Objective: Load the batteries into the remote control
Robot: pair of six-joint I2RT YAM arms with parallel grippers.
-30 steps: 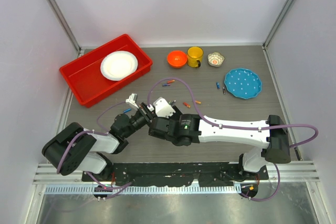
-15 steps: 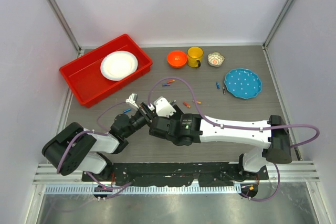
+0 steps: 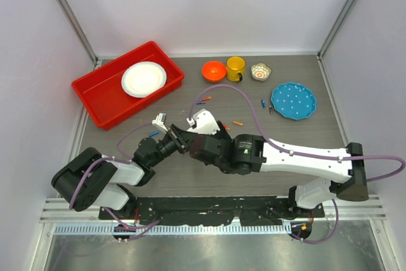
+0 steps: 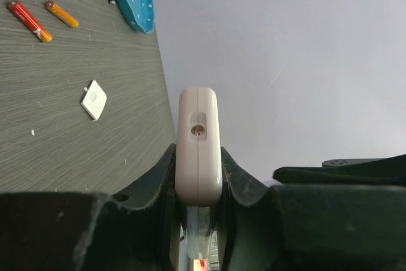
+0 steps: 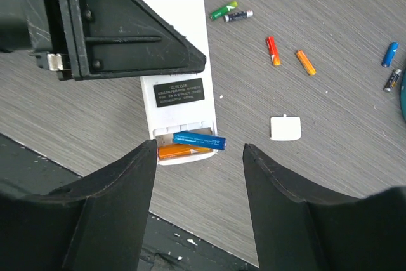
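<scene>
The white remote control [image 5: 177,61] lies back-up with its battery bay open. An orange battery [image 5: 181,152] sits in the bay. A blue battery [image 5: 198,139] lies askew over it, one end past the bay's right edge. My left gripper [image 4: 198,157] is shut on the remote's other end, seen end-on in the left wrist view [image 4: 198,144]. My right gripper [image 5: 200,153] hovers open and empty just above the bay. The square white cover [image 5: 285,127] lies on the table to the right.
Loose batteries lie beyond the remote: green [image 5: 223,11], dark [image 5: 238,15], red [image 5: 273,51], orange [image 5: 305,62], blue [image 5: 390,54]. Further back stand a red tray [image 3: 101,103] with a white plate, an orange bowl [image 3: 214,70], a yellow mug [image 3: 235,66] and a blue plate [image 3: 294,100].
My right arm has risen a little. The left gripper and the remote have stayed still.
</scene>
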